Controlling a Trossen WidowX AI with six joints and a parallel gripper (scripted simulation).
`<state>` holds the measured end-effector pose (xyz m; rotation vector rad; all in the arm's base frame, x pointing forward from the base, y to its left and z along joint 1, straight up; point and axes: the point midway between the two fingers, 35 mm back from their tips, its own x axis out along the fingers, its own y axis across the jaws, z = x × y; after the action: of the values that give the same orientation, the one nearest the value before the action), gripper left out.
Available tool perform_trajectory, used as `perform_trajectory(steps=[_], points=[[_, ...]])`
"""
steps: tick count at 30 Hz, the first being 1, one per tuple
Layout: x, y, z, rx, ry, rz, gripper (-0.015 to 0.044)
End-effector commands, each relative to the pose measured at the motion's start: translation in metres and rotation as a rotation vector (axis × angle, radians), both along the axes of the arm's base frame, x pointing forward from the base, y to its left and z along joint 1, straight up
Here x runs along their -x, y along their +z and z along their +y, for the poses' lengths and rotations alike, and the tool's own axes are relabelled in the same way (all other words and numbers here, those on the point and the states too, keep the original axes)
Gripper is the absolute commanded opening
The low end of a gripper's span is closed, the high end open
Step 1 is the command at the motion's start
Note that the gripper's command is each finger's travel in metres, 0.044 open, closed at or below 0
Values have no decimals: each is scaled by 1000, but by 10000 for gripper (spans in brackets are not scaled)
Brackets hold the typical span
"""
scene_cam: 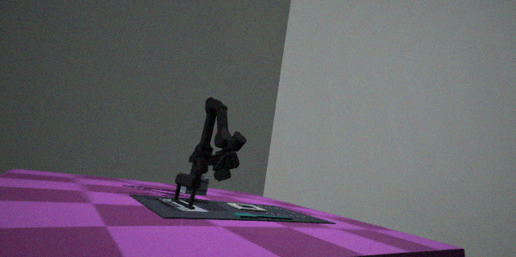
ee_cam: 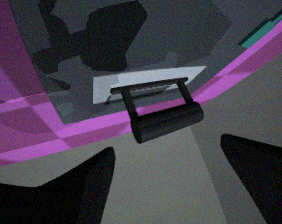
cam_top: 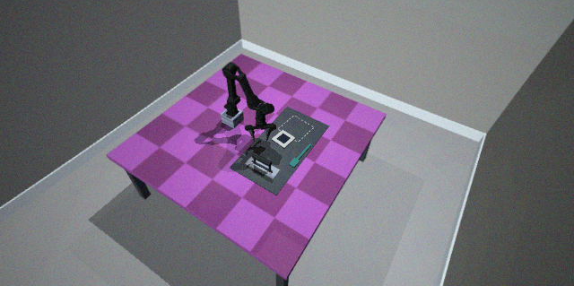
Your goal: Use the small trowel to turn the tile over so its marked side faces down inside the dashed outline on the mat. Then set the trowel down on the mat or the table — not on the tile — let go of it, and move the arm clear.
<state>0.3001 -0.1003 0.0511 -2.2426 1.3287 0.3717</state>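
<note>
From where I stand, the black arm [cam_top: 230,91] [scene_cam: 208,126] rises from its pale base [cam_top: 232,120] on the purple checkered table [cam_top: 215,205] [scene_cam: 161,241] [ee_cam: 37,142], bends at the top and reaches down towards the dark mat [cam_top: 273,187] [scene_cam: 151,205] [ee_cam: 192,30]. Its gripper [cam_top: 260,139] [scene_cam: 222,174] [ee_cam: 168,147] hangs above the surface with the two fingers spread wide and nothing between them. The small trowel [cam_top: 274,173] [scene_cam: 201,209] [ee_cam: 104,90], a light grey plate with a black handle raised on two posts, sits at one end of the mat, its handle standing upward, and the fingers are apart from it. The tile [cam_top: 283,138] [scene_cam: 247,207] lies flat on the mat nearer the other end, its pale border around a dark square facing up, so it isn't turned over. It's beside the dashed outline [cam_top: 307,122], mostly outside it; I can't tell whether its edge crosses the line. A teal spatula-like tool [cam_top: 300,156] [scene_cam: 262,217] [ee_cam: 259,35] lies along one long side of the mat, apart from both trowel and tile. The arm's shadow falls across the table and over part of the mat near the trowel.
</note>
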Motion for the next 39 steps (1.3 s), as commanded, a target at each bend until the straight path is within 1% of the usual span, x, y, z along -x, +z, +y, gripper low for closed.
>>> perform_trajectory(steps=[1,11,12,21,25,39], points=[[0,0,0,0,0,0,374],[0,0,0,0,0,0,111],[0,0,0,0,0,0,100],[0,0,0,0,0,0,100],[0,0,0,0,0,0,0],[0,0,0,0,0,0,0]])
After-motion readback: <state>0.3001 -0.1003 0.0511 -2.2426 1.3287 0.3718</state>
